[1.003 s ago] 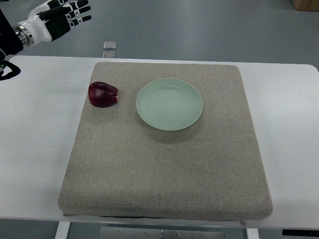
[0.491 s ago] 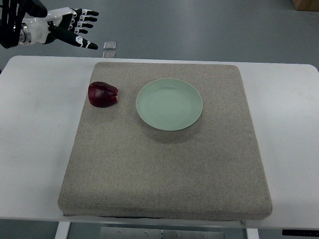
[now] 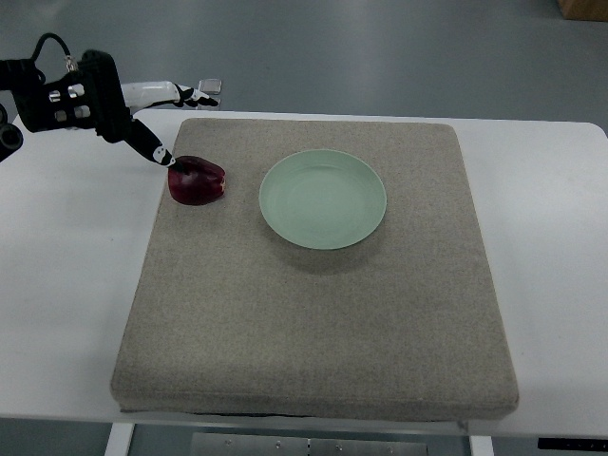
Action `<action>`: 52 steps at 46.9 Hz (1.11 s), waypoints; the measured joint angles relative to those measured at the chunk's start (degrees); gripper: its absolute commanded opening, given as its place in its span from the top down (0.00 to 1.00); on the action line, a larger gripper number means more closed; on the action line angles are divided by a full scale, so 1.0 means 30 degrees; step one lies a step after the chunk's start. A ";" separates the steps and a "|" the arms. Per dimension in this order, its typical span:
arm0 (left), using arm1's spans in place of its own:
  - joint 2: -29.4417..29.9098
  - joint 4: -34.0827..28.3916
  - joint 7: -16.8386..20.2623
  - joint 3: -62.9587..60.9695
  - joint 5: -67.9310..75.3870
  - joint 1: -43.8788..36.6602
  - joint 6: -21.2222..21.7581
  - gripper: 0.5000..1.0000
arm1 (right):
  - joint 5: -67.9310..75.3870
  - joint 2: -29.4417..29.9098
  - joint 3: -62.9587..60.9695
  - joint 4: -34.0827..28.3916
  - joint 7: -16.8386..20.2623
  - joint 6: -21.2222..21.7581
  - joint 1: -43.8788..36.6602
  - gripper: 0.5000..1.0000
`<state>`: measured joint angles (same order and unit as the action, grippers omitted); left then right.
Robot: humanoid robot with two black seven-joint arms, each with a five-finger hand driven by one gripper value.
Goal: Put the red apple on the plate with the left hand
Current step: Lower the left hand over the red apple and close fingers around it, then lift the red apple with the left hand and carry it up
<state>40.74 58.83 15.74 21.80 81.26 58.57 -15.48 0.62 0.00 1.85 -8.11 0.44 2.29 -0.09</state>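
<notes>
A dark red apple [image 3: 198, 180] lies on the grey mat [image 3: 313, 313], left of the pale green plate [image 3: 323, 199]. My left hand [image 3: 176, 119] comes in from the upper left and hovers just behind and left of the apple. Its fingers are spread: the thumb tip [image 3: 161, 156] nearly touches the apple's left top, the other fingers [image 3: 190, 93] reach out past the mat's far edge. The hand holds nothing. The plate holds nothing. My right hand does not show.
The mat lies on a white table [image 3: 66, 285]. Two small square markers [image 3: 210, 92] lie on the floor beyond the table's far edge, partly behind the fingers. A brown box corner [image 3: 581, 8] shows at top right.
My left hand has come down and to the right from the upper left corner, turning over, until its thumb is beside the apple. The apple and plate have not moved.
</notes>
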 measured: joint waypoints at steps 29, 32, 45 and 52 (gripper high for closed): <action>-0.1360 -0.0766 -0.0004 -0.0249 0.2506 -0.1569 0.1852 0.06 | 0.0002 0.0000 0.0001 -0.0004 -0.0001 0.0000 0.0007 0.14; -0.1364 -0.0769 -0.0004 -0.0252 0.2507 -0.1493 0.1852 0.19 | 0.0000 0.0000 0.0000 -0.0003 -0.0005 0.0000 0.0000 0.14; -0.1347 -0.0624 0.0026 -0.0337 0.2587 -0.1416 0.1835 0.71 | 0.0001 0.0000 0.0000 -0.0009 -0.0002 0.0000 0.0000 0.14; -0.1241 -0.0624 0.0027 -0.0358 0.2701 -0.1181 0.1746 1.00 | 0.0000 0.0000 0.0000 -0.0013 -0.0004 0.0000 -0.0001 0.14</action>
<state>37.02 56.96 15.82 20.73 89.36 55.03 -10.24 0.62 0.00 1.85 -8.15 0.43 2.28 -0.09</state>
